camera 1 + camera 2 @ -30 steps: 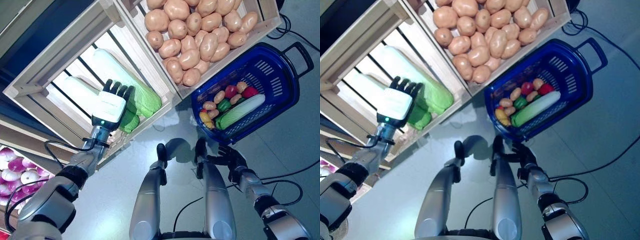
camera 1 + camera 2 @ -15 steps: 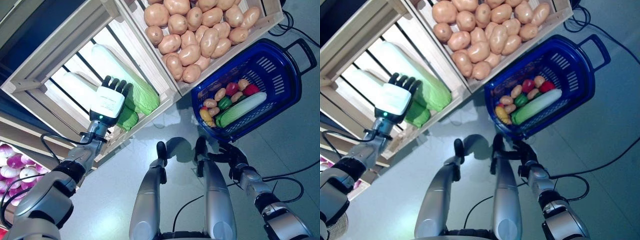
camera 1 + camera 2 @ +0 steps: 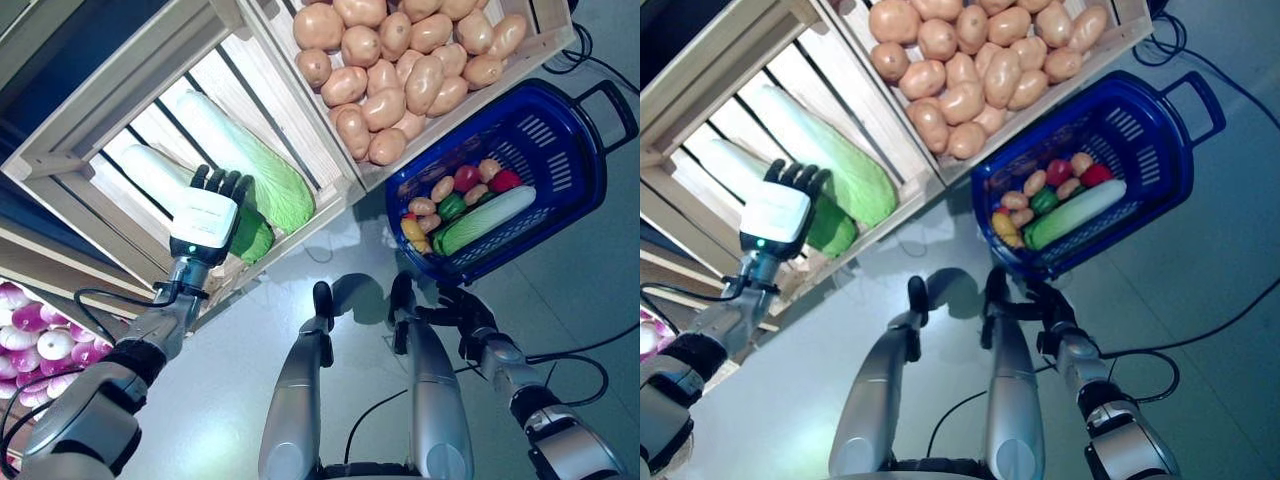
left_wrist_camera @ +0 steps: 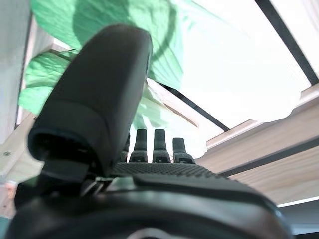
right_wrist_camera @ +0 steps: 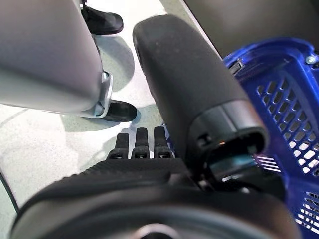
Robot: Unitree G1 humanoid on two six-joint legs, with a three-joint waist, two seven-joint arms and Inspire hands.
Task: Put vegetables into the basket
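My left hand (image 3: 205,215) reaches into a wooden crate (image 3: 95,110) on the stand. Its fingers are straight and lie over the leafy green end of a long pale cabbage (image 3: 253,238), beside a second cabbage (image 3: 262,165). In the left wrist view the hand (image 4: 164,174) is open and holds nothing, with the green leaves (image 4: 99,25) just past it. The blue basket (image 3: 585,150) stands on the floor at the right. It holds a long pale-green cabbage (image 3: 487,217), potatoes (image 3: 438,190), a red vegetable (image 3: 463,178), a green pepper (image 3: 449,207) and a yellow one (image 3: 410,232). My right hand (image 3: 455,305) is open just below the basket's near rim (image 5: 279,99).
A second crate of potatoes (image 3: 400,70) sits between the cabbage crate and the basket. A lower shelf with purple and white vegetables (image 3: 35,335) is at the far left. The grey floor (image 3: 600,290) lies around the basket.
My left hand has drifted a little to the left along the crate's front, over the lower cabbage. The right hand has stayed by the basket. The view has shifted slightly.
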